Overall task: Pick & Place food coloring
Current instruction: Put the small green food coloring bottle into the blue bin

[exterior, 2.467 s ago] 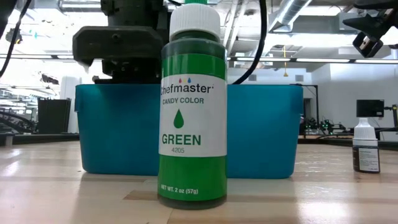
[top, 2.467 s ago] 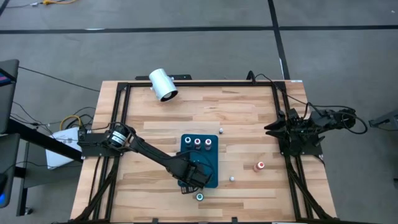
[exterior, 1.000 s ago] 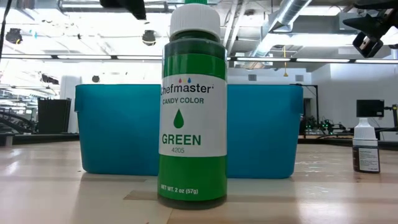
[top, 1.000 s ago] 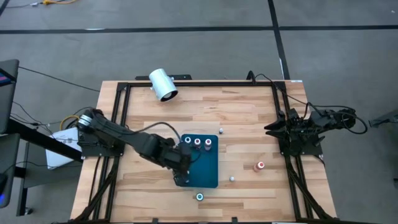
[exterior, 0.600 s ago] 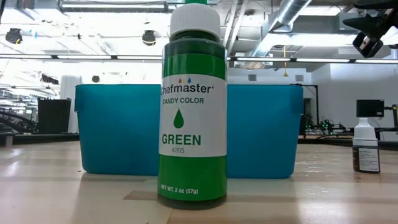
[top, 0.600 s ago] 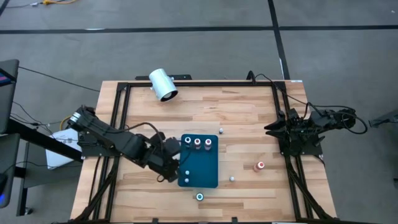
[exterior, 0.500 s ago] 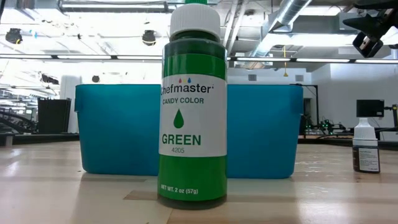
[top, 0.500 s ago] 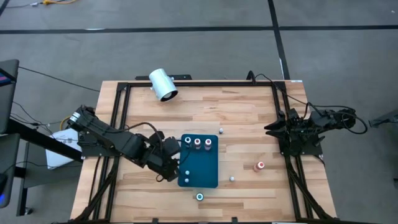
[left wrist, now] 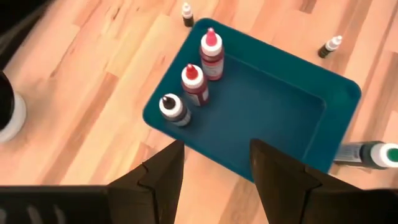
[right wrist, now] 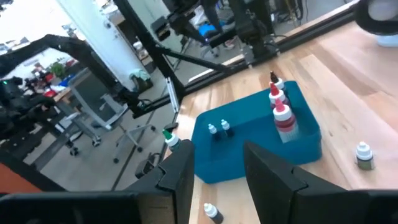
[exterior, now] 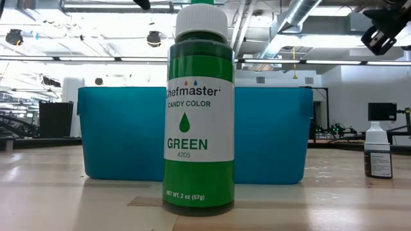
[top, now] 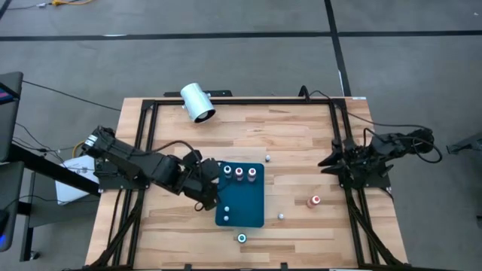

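High view is showing the big wooden table (top: 301, 128) with the deep blue plastic tray (top: 252, 199) in the middle. The left gripper (top: 207, 197) is pulling back from the tray's left side, and its fingers are partly open with nothing in them. The right gripper (top: 325, 162), also partly open and empty, is starting to stir at the table's right edge. Three tall food coloring bottles (top: 239, 172) and two tiny white-top bottles (top: 226, 214) are standing inside the tray. That drop looks done. The green bottle (top: 242, 238), the orange-top bottle (top: 315, 200) and two small dropper bottles (top: 281, 216) are still waiting on the wood outside the tray.
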